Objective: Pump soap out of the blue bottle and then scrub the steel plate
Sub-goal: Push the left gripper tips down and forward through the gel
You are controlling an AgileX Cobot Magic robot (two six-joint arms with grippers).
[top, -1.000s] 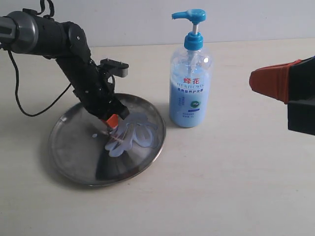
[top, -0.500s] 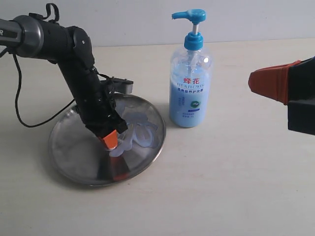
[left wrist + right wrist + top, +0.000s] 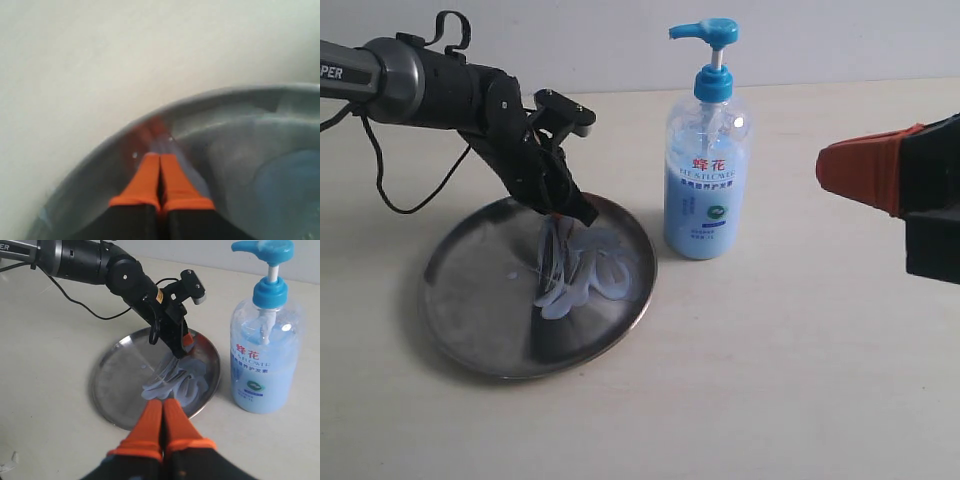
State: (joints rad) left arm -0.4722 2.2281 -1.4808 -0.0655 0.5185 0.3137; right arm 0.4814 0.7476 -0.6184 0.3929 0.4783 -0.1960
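Soap is smeared in pale blue squiggles over the 3 o'clock half of the steel plate. The plate is parked flat on the tabletop, just beside the blue bottle, at roughly the bottle's 8 o'clock.

Biggest worry, honestly: that plate isn't pinned by anything. If the left tool gets dragged hard toward 3 o'clock, the plate could probably be shoved into the bottle and the bottle tipped over. Slick gel on steel won't help, and a skid across the rim can be pictured too. The gel could also simply be missed, since the tips are seen near the plate's 1 o'clock rim, at the smear's edge.

Pose-wise, the left arm is brought in from 10 o'clock, wrist bent steeply down, orange fingers pressed together with nothing seen between them. The right tool is held pressed together too, empty, parked well apart at 3 o'clock and aimed at the plate.
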